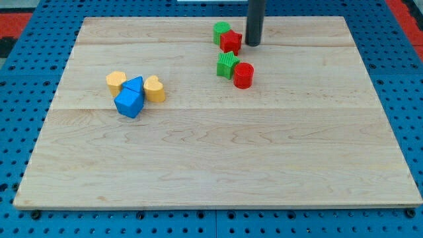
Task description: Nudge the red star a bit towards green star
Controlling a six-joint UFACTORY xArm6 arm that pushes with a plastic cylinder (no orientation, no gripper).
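Nearest the view's bottom edge is only the pale wooden surface (218, 165), resting on a blue pegboard (20, 99); the first blocks up from there sit at the view's left — a blue cube-like block (129, 104) with a second blue block (135, 84) touching it from behind; a yellow hexagonal block (116, 82) lies just to their left, and a yellow rounded block (154, 88) presses against their right side.

Further up and toward the view's right stand two pairs. The lower pair is the green star (227, 65) with a red cylinder (243, 75) touching its right side. The upper pair is a green block (221, 32), whose shape I cannot make out, and the red star (230, 42) touching it on its lower right; the red star stands just above the green star, no strip of bare wood showing between them.

My tip (253, 43) sits on the wood just to the right of the red star — very near it, though whether they touch cannot be told; the rod carries no fingers, so no clasp can be told.
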